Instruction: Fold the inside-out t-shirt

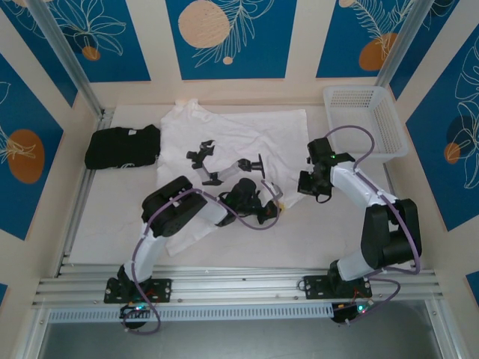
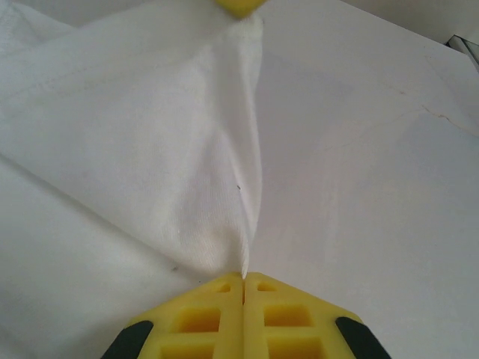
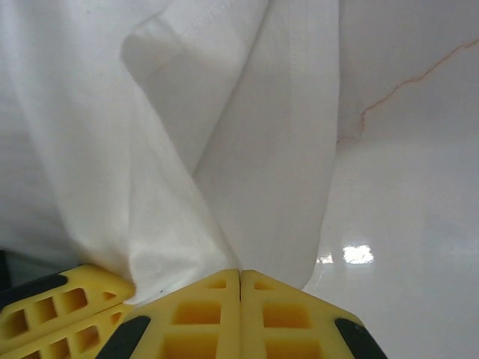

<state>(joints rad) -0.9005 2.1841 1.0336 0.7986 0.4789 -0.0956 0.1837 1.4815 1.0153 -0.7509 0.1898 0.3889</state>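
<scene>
Nearest, over the middle of the pale table (image 1: 329, 235): left gripper (image 2: 243, 280), yellow pads (image 2: 202, 321) pressed flat together, with a thin raised ridge of the inside-out t-shirt (image 1: 247, 138) pinched in the seam between them and drawn up into a taut tent.

Just to the right and a little farther off: right gripper (image 3: 239, 275), likewise clamped tight, closed on a bunched, doubled fold of the same white cloth. Stitched hem visible along the top of that fold. Both grips on the shirt's near right part, close to each other.

Beyond the grippers: rest of the shirt spread flat and wrinkled across the table toward the far side.

Off to the left, just beside the shirt's left edge: black folded garment (image 1: 123, 147), well apart from both grippers. Touching the shirt or not, impossible to tell.

Farthest, in the far right corner: white latticed basket (image 1: 391, 127), near the shirt's far right corner but not touching it, mesh floor mostly in plain sight.
</scene>
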